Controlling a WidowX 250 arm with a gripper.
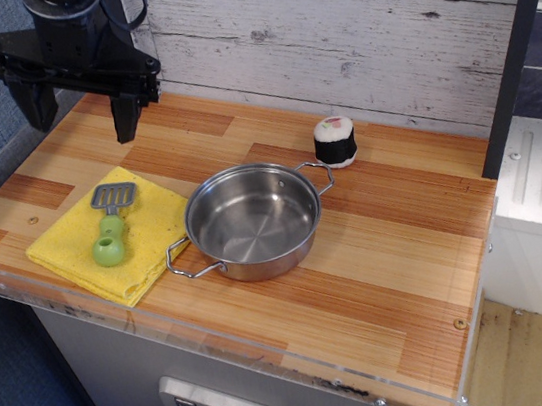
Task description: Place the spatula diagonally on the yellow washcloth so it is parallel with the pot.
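Toy spatula resting on the cloth, gripper raised and empty.

The small spatula with grey slotted blade and lime-green ringed handle (110, 226) lies on the folded bright yellow washcloth (154, 234), beside the shallow shiny steel pot (253, 220) on the wooden worktop (388, 247). The black gripper (78, 107) hangs above, fingers spread wide, holding nothing.

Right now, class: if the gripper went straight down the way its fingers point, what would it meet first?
Probably the bare wooden counter just behind the yellow cloth. The open gripper hangs above that spot, though its depth is hard to judge from one view.
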